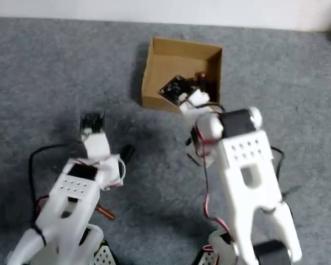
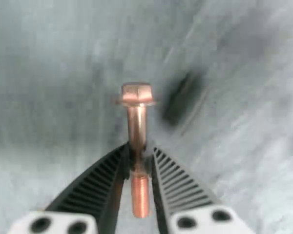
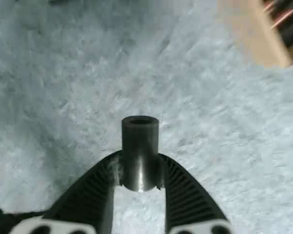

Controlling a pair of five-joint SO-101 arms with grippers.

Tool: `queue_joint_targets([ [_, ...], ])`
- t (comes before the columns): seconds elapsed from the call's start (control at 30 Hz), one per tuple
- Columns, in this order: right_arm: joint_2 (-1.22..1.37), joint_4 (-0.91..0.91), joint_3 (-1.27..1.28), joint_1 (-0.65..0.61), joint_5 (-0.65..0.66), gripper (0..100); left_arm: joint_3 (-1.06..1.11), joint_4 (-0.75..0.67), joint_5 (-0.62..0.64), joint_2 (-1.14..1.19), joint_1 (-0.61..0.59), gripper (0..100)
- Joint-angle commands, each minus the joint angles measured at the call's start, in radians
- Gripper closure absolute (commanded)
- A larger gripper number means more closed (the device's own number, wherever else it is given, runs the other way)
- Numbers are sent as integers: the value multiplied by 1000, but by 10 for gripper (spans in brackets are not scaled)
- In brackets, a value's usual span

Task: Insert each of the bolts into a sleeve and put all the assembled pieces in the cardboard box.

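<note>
Left hand (image 2: 136, 152) is clamped on one copper bolt (image 2: 136, 112), head outward. A second bolt (image 1: 105, 211) lies on the grey surface (image 1: 44, 72) beside that arm, with one loose sleeve (image 1: 127, 152) nearby. Right hand (image 3: 140, 165) grips a second sleeve (image 3: 140, 146), near the one cardboard box (image 1: 154, 72).

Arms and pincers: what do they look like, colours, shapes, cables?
The left arm and right arm are white moulded shells with rows of small holes, black motors, red and black cables. The left pincer and right pincer have black ribbed tapering fingers on white bases with dark screw holes.
</note>
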Motion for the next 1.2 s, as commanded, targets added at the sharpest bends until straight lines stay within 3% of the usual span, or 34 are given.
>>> queue_joint_targets([
  [0.0,-265,-10,1,-10,-8,991,-171,6,-91,-173,-30,995],
  [0.23,-673,-61,90,-22,-12,991,-269,2,-269,-624,42,995],
  [0.4,-911,-191,332,-185,-132,991,-245,-69,-269,-880,177,995],
  [0.53,-1109,-375,572,-268,-239,992,-148,-245,-129,-1010,203,995],
  [0.7,-1267,-536,766,-280,-255,992,-56,-417,60,-1086,203,994],
  [0.97,-1363,-677,981,-280,-347,992,-41,-439,453,-1076,213,994],
  [1.07,-1366,-673,998,-283,-370,992,22,-439,493,-1078,243,994],
  [1.17,-1366,-674,998,-282,-370,992,84,-439,489,-1081,366,994],
])
